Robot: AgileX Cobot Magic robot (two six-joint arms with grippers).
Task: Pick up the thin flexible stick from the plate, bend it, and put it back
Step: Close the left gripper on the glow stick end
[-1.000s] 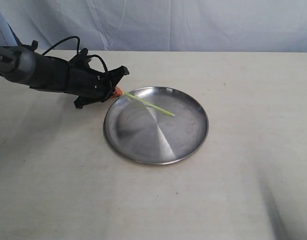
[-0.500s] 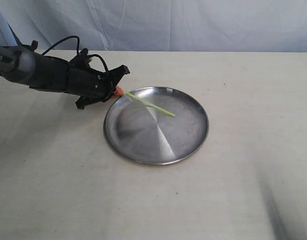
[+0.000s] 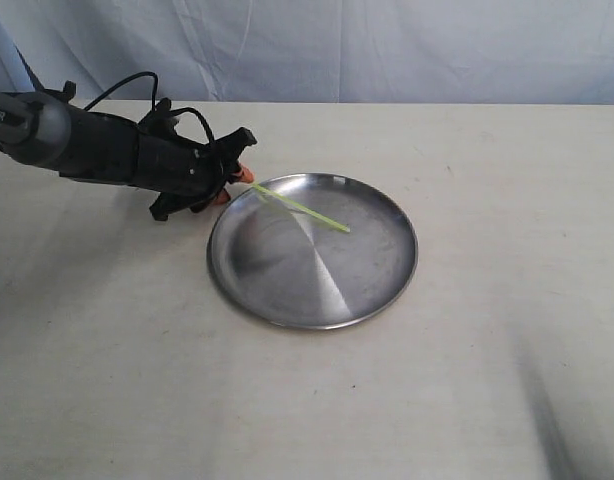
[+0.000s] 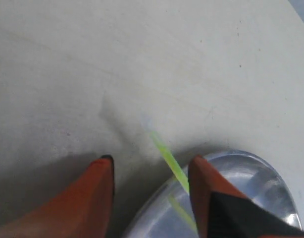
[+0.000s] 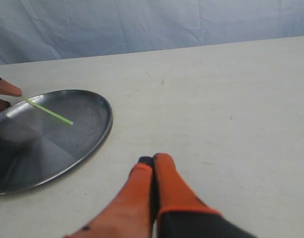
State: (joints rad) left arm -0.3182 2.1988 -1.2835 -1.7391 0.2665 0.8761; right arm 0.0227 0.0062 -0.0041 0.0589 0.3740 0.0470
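Thin yellow-green plastic stick (image 3: 299, 210), unbent on round steel plate (image 3: 317, 285) rim, sits ungrasped between your spread left gripper (image 4: 152, 159); right gripper (image 5: 152, 161) clenched.

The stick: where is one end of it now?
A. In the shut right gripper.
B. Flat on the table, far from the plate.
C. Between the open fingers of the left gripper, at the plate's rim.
C: the stick pokes over the plate rim, inside the open left gripper.
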